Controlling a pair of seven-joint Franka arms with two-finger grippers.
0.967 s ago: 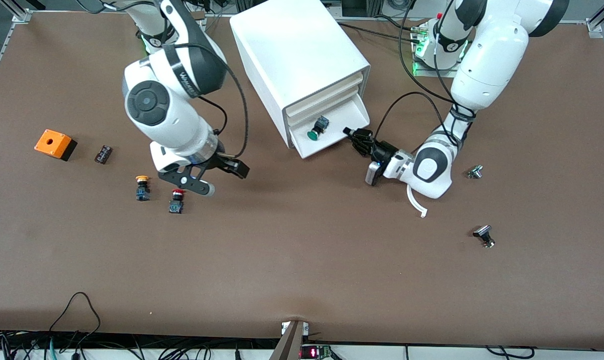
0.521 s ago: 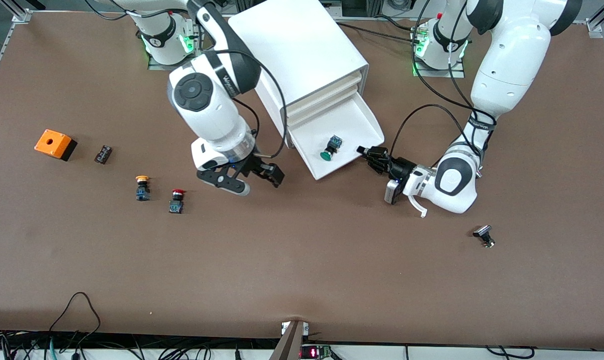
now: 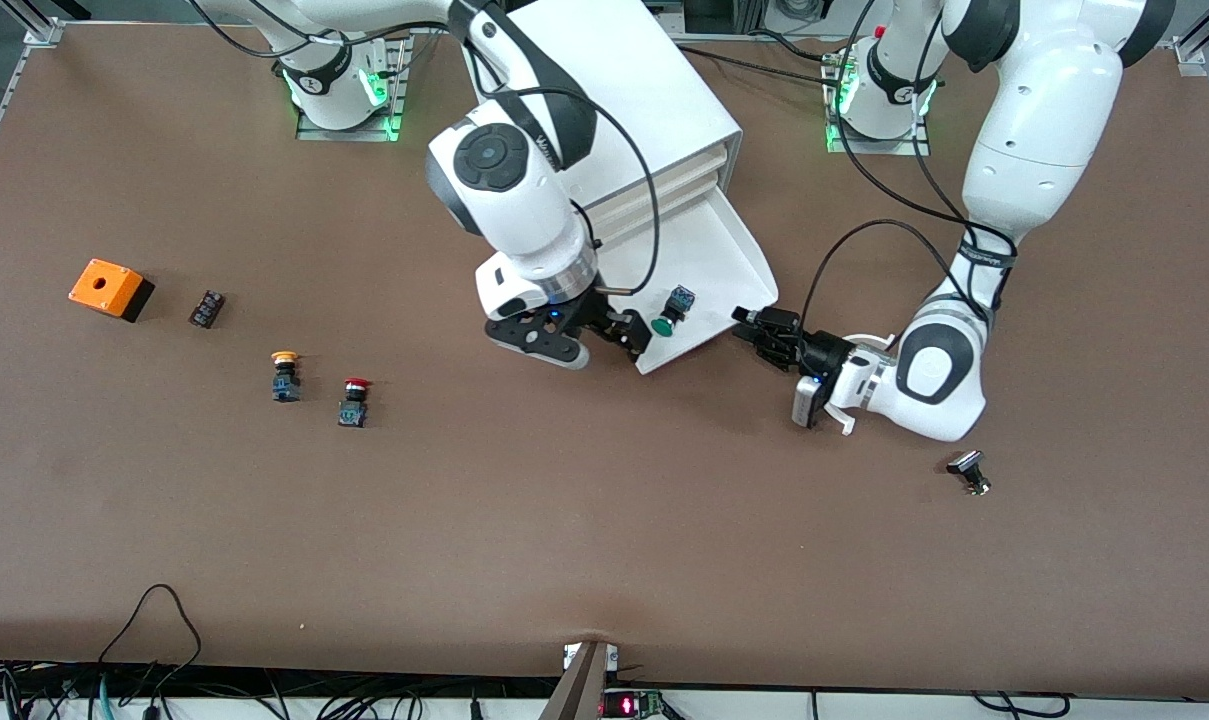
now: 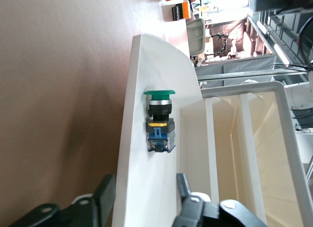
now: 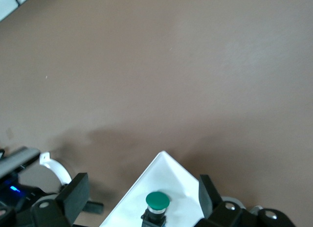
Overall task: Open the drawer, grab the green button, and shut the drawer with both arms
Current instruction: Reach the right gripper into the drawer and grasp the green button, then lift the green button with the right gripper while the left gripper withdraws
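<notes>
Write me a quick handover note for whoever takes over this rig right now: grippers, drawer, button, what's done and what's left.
Left gripper: its fingers straddle the front wall of the drawer, opening to let go of it.
Right gripper: open, over the drawer's front corner, beside the green button.
The button lies on its side in the drawer, near the front wall, not gripped.
Done: lowest drawer of the white cabinet is open.
Left: right gripper takes the button out, then the drawer gets pushed shut.
The red-capped button and orange-capped button on the table are not part of the job.

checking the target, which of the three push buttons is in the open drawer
The green-capped button, lying in the pulled-out lowest drawer. The orange-capped button and the red-capped button sit on the table.
</notes>
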